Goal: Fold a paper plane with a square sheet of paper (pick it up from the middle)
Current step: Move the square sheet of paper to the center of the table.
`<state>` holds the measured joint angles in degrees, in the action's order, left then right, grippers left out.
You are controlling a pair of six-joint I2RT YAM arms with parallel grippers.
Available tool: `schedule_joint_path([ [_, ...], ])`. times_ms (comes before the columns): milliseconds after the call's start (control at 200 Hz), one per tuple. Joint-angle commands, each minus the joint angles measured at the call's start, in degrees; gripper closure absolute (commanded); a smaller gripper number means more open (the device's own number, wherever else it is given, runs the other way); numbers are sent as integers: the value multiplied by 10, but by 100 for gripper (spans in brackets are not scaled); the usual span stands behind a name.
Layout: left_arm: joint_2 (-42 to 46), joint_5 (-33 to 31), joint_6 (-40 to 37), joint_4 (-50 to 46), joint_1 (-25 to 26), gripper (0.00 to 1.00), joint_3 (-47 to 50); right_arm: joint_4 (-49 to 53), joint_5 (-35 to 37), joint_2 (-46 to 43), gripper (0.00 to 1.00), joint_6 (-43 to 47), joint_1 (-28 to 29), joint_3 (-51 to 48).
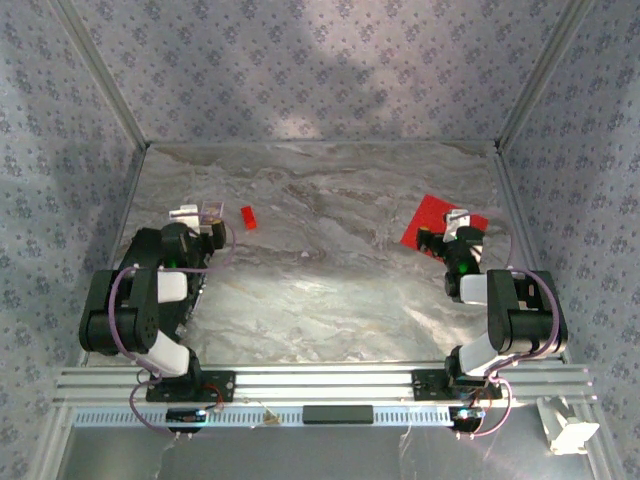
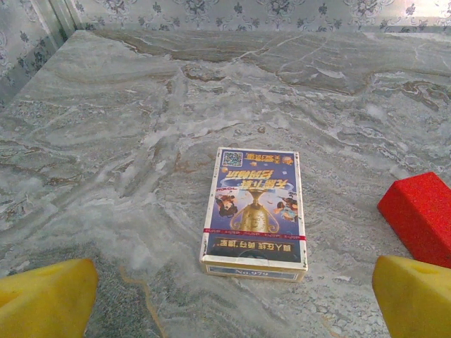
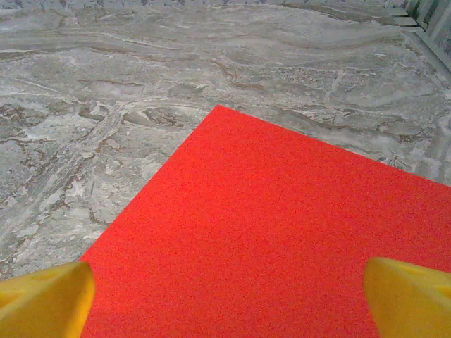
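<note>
The square sheet of paper is bright red and lies flat and uncreased on the marble table, at the right. My right gripper hovers low over its near part, open, with a yellow fingertip at each side and nothing between them. From above, the right gripper covers the sheet's near right corner. My left gripper stands open at the table's left, its yellow fingertips wide apart and empty.
A small patterned card box lies just ahead of the left gripper. A tiny red block sits to its right. Patterned walls and metal frame posts close in the table at the back and both sides.
</note>
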<state>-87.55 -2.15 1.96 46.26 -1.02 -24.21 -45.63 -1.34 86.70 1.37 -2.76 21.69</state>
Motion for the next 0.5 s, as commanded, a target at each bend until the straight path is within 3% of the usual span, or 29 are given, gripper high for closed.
schedule_joint_path([
  [0, 2, 20, -14, 6, 0, 0, 9, -5, 3, 3, 1, 5, 2, 7],
  [110, 42, 4, -23, -4, 13, 0, 22, -11, 22, -9, 1, 20, 20, -2],
  [215, 104, -22, 2, -100, 10, 0, 0, 18, 55, -40, 1, 16, 26, 2],
  [370, 179, -55, 46, -176, 8, 0, -18, 247, 104, -102, 1, -56, 22, 98],
  [500, 209, -85, 126, -351, 8, 0, -102, 460, 118, -99, 1, -157, 21, 209],
])
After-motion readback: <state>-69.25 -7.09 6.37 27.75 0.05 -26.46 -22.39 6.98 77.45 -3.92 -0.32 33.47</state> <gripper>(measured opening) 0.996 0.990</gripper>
